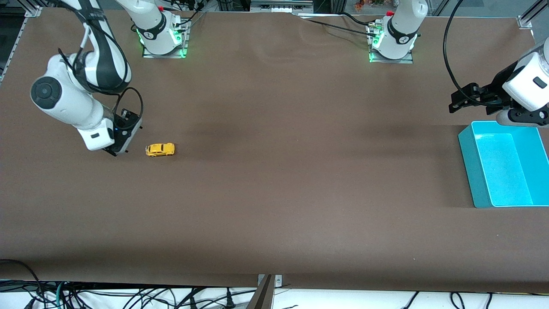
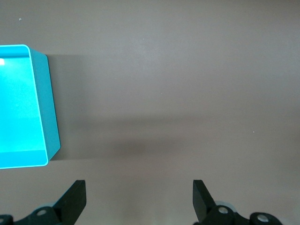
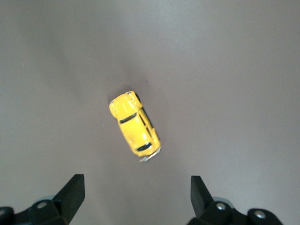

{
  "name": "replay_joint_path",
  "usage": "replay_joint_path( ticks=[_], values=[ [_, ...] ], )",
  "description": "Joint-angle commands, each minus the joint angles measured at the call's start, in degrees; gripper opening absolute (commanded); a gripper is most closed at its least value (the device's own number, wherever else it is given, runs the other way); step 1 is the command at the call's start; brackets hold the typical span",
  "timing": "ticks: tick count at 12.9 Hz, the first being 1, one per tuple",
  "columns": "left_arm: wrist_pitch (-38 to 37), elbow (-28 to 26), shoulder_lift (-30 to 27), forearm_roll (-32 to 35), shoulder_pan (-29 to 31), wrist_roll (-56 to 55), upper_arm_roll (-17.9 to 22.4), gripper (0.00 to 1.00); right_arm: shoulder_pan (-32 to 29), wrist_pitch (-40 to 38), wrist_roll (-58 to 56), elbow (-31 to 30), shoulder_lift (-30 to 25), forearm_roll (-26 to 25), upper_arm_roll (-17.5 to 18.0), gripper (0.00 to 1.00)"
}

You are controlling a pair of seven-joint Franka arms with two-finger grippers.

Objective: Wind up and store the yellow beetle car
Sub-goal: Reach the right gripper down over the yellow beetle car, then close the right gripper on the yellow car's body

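Front view: the tiny bright-yellow toy beetle car (image 1: 160, 149) with dark windows sits on its wheels on the brown table (image 1: 274, 180), toward the right arm's end. The right gripper (image 1: 116, 151) hangs just beside the car, holding nothing; in the right wrist view its fingers (image 3: 70, 192) are spread wide with the car (image 3: 135, 125) lying ahead of them. The left gripper (image 1: 460, 103), fingers (image 2: 74, 200) likewise parted and empty, hovers by the open turquoise plastic bin (image 1: 467, 163) at the left arm's end.
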Motion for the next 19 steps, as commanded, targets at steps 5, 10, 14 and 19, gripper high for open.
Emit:
replay_joint_path(
  ticks=[5, 10, 14, 19],
  values=[
    [0.17, 0.81, 0.30, 0.44, 0.40, 1.19, -0.37, 1.00, -0.68, 18.24, -15.63, -7.03, 6.64, -1.42, 3.10, 1.00],
    [0.17, 0.81, 0.30, 0.44, 0.40, 1.19, -0.37, 1.00, -0.68, 23.97, -15.64, -9.42, 8.31, -8.89, 3.19, 1.00],
    [0.17, 0.81, 0.30, 0.44, 0.49, 1.19, -0.28, 1.00, -0.68, 25.73, -15.64, -9.86, 9.98, -9.07, 3.28, 1.00],
    [0.17, 0.81, 0.30, 0.44, 0.49, 1.19, -0.28, 1.00, -0.68, 26.35, -15.55, -9.77, 10.33, -9.16, 3.28, 0.13]
  ],
)
